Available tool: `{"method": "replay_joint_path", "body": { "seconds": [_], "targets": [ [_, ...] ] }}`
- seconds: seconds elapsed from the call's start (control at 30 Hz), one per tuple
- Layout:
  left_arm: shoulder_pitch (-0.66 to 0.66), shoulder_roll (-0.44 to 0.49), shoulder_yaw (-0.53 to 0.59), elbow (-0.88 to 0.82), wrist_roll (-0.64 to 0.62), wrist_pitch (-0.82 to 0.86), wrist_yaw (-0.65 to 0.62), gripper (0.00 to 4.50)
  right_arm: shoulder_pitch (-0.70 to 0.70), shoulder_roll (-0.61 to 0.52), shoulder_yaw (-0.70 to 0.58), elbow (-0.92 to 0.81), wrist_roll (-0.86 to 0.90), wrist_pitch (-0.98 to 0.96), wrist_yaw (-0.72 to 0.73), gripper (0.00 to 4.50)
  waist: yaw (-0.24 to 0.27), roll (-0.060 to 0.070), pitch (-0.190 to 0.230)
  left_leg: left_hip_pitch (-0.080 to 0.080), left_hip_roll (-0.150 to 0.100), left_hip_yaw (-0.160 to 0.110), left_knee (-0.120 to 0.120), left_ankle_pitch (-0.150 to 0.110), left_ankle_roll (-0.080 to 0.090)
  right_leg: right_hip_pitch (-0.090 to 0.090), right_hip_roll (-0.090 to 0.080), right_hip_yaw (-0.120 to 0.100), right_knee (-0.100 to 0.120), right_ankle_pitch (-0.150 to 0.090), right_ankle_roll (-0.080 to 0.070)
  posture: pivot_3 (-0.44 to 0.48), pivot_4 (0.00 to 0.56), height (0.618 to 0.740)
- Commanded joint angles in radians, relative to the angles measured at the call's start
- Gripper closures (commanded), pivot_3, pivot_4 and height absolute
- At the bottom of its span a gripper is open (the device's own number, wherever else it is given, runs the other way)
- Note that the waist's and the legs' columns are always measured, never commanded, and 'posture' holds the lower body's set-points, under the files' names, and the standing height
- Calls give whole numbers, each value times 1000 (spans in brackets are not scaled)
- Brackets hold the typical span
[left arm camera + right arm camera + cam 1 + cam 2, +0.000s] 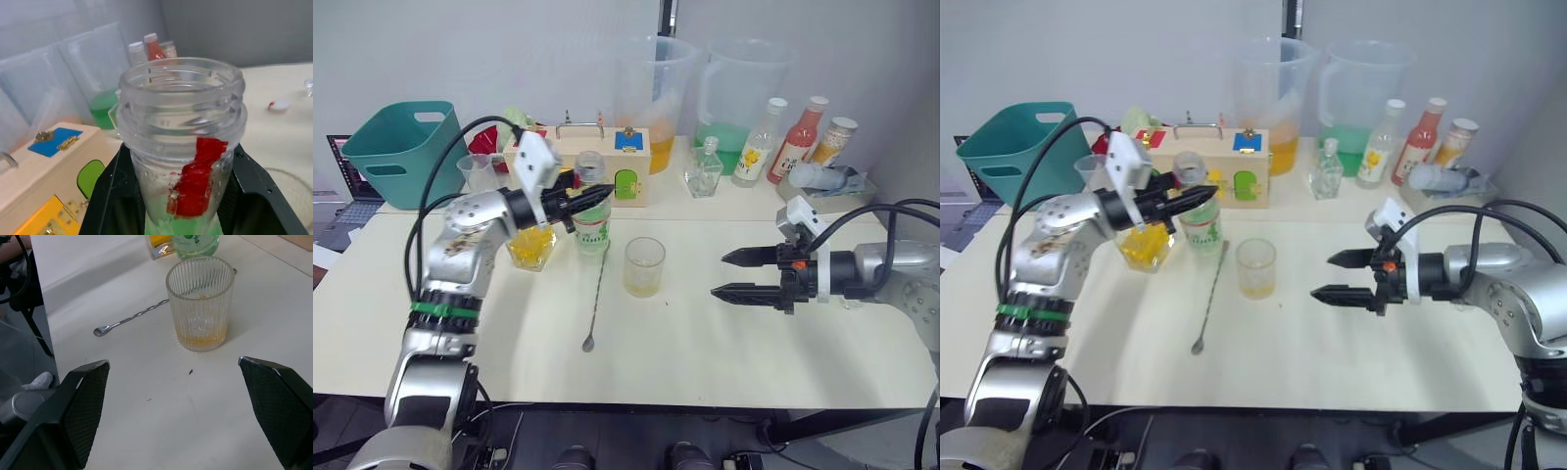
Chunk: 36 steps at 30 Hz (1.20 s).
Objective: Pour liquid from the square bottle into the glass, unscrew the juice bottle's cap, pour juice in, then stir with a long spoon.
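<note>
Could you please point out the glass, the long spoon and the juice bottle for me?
glass (644,266), left eye view, its side wall.
long spoon (595,302), left eye view, mid-handle.
juice bottle (182,98), left wrist view, its open neck.

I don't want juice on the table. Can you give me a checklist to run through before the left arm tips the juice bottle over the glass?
1. Cap off: ok, the juice bottle has an open mouth; the cap lies on the table.
2. Grip: ok, the left gripper is shut on the bottle below its neck.
3. Glass upright: ok, a little yellow liquid at the bottom.
4. Bottle mouth over glass: not ok, the bottle stands beside it.
5. Right gripper out of the way: ok, open, short of the glass.
6. Long spoon: ok, flat on the table.
</note>
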Motion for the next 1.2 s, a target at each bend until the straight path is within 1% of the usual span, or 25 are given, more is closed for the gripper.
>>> {"method": "replay_joint_path", "body": {
  "seconds": [0.03, 0.13, 0.3, 0.33, 0.4, 0.47, 0.57, 0.63, 0.77, 0.93, 1.1, 1.2],
  "targets": [
    [-70, -26, -1, 86, 77, -180, 35, 3207, 28, -5, -75, -71, 47, 35, -44, 21, -1, 0, 0, 0, 0, 0, 0, 0, 0, 0, 0, 0, 0, 0, 0, 0, 150, 731],
    [-130, -42, -61, 238, 220, -330, 111, 3207, 76, 9, -130, -130, 92, 79, -104, 21, 0, -1, 0, 0, 0, 0, 1, 0, 0, 0, 0, 0, 1, 0, 0, 0, 150, 731],
    [-194, -63, -113, 419, 344, -544, 180, 3207, 121, 27, -193, -192, 158, 126, -179, 21, -1, -1, 0, -1, -1, 0, 2, 0, 0, 0, 0, 0, 2, 0, 0, 0, 150, 731],
    [-205, -66, -135, 452, 387, -593, 208, 3207, 131, 27, -205, -203, 163, 126, -193, 21, -1, -1, 0, -1, -1, 0, 2, 0, 1, 0, 0, 0, 2, 0, 0, 0, 150, 731],
    [-220, -73, -170, 504, 458, -679, 266, 3207, 141, 31, -232, -212, 181, 134, -223, 21, 0, -1, 0, -1, -1, -1, 2, 0, 1, 0, 0, 0, 2, 0, 0, 0, 150, 731],
    [-237, -77, -185, 545, 504, -732, 320, 3207, 144, 30, -246, -217, 201, 142, -241, 21, 1, -1, 0, -1, -1, -1, 2, 0, 1, 0, 0, 0, 2, 0, 1, 0, 150, 731],
    [-257, -59, -228, 597, 614, -827, 442, 3207, 144, 26, -249, -224, 221, 144, -263, 21, 0, -1, 1, -1, -1, -1, 3, 0, 1, 0, 0, 0, 2, 0, 1, 0, 150, 731],
    [-259, -55, -252, 621, 666, -877, 503, 3207, 148, 22, -251, -226, 231, 142, -274, 21, 0, -1, 1, -1, -1, -1, 2, 0, 1, 0, 0, 0, 3, 0, 1, 0, 150, 731],
    [-259, -54, -285, 652, 736, -938, 592, 3207, 153, 14, -252, -228, 242, 136, -292, 21, 1, -1, 1, -1, -1, -1, 3, 0, 1, 0, -1, 0, 3, 0, 1, 0, 150, 731],
    [-253, -43, -316, 663, 807, -958, 687, 3207, 161, 17, -266, -232, 267, 131, -319, 21, 0, -1, 1, -1, -1, -1, 3, 0, 1, 0, -1, 0, 4, 1, 1, 0, 150, 731],
    [-250, -37, -346, 684, 855, -971, 729, 3207, 177, 3, -275, -231, 272, 129, -328, 21, 0, -1, 1, -1, -1, -1, 3, 0, 1, 0, -1, 0, 4, 1, 1, 0, 150, 731],
    [-248, -42, -347, 698, 855, -959, 725, 3207, 186, -2, -281, -237, 283, 128, -333, 21, 0, -1, 1, -1, -1, -1, 3, 0, 1, 0, -1, 0, 4, 1, 1, 0, 150, 731]
  ]
}}
